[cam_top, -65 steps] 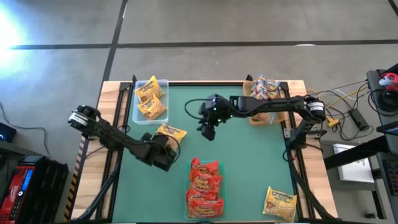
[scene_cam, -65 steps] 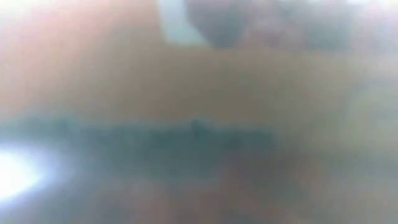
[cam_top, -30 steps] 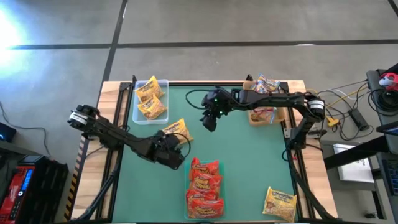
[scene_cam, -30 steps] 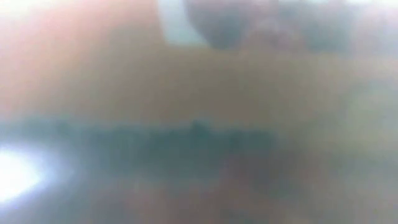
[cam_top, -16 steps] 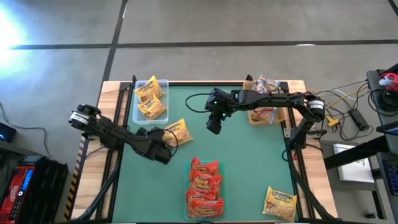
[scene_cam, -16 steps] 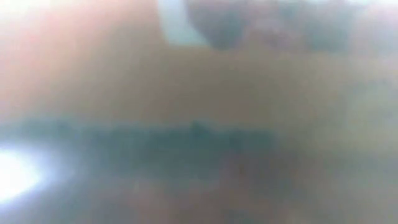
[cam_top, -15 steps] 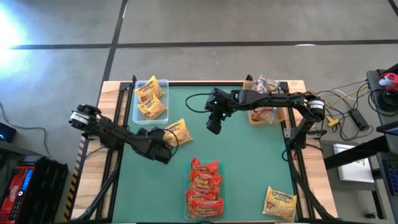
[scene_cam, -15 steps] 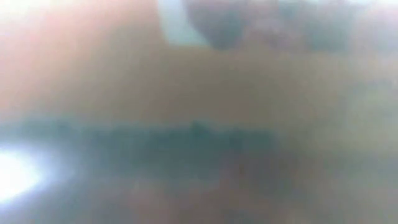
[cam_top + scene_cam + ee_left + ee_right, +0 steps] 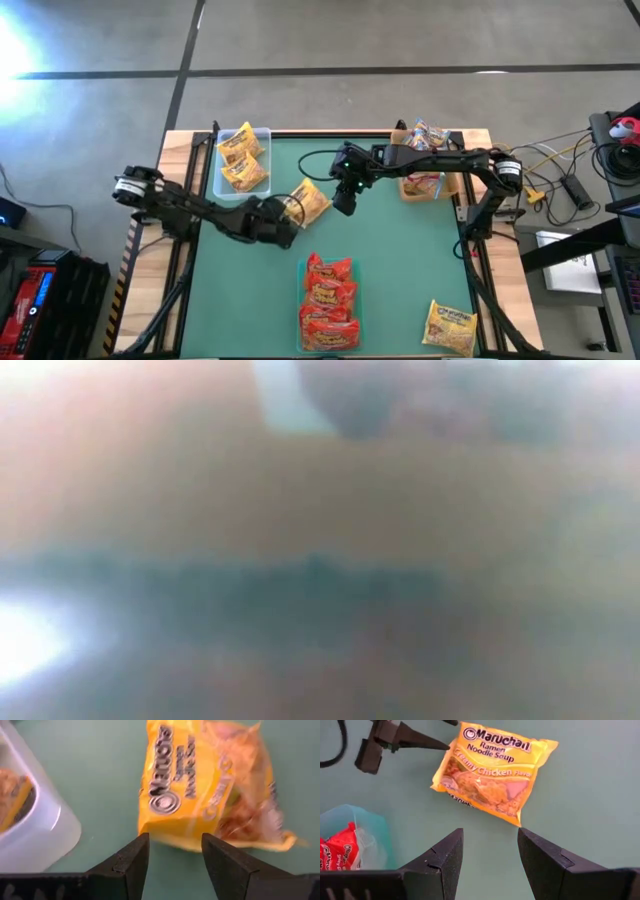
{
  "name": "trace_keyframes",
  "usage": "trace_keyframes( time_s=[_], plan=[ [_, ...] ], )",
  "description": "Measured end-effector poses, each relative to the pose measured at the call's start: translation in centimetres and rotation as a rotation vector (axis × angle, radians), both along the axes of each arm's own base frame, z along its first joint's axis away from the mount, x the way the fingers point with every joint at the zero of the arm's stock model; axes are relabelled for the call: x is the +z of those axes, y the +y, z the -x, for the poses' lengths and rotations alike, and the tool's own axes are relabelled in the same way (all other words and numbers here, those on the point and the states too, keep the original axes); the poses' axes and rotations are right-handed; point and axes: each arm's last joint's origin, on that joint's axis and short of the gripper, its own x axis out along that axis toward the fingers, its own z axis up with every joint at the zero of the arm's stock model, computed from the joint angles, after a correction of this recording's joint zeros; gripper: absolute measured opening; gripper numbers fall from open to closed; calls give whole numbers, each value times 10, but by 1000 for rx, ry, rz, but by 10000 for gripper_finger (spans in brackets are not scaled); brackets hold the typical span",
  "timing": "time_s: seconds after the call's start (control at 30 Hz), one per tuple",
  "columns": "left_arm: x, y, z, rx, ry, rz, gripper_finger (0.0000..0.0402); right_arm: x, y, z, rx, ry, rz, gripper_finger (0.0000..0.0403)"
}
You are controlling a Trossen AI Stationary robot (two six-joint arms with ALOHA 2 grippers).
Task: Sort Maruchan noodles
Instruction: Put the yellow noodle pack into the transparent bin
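While both arms crowd the middle of the high view, the move turns on one yellow packet (image 9: 308, 201) lying flat on the green bench (image 9: 400, 260), between the two grippers. The left gripper (image 9: 283, 215) sits just to the lower left of the packet, the right gripper (image 9: 344, 199) just to its right, so the packet is flanked on both sides but the left is clearly the nearer.

From the left wrist view, the packet (image 9: 210, 785) lies straight ahead of the left fingers (image 9: 132, 860), which stand apart and released with nothing between them; its near edge sits just beyond the tips, and its long axis runs across the gap rather than into it. A clear tub (image 9: 30, 820) holding more yellow packets shows at the left of that frame; in the high view that tub (image 9: 262, 135) stands in the upper left of the bench, near the packet.

In the right wrist view, the same packet (image 9: 492, 772) lies ahead of the right fingers (image 9: 442, 857), also apart and empty, with the left fingers' tip (image 9: 420, 741) touching or nearly touching its far corner. A stack of red packets (image 9: 329, 300) lies at lower centre, well apart.

My judgement: the left arm, on the tub's side, looks the better placed to take it.
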Motion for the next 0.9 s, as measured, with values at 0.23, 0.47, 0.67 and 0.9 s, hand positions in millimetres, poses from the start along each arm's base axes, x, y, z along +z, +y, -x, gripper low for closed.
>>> trace_keyframes(
  time_s=[0.23, 0.47, 0.67, 0.9],
  plan=[
    [22, -10, -26, -193, -112, 14, 166, -1, 0, 2, -1, 20, -3, 176],
    [22, -12, -42, -411, -152, 129, 166, -1, -1, 2, -19, 26, 20, 176],
    [-1, 2, -38, -310, -29, 186, 166, -1, -1, 2, -24, 26, 16, 176],
    [-8, 14, -23, -104, 89, 104, 166, -1, -1, 2, -31, 26, 9, 176]
  ],
)
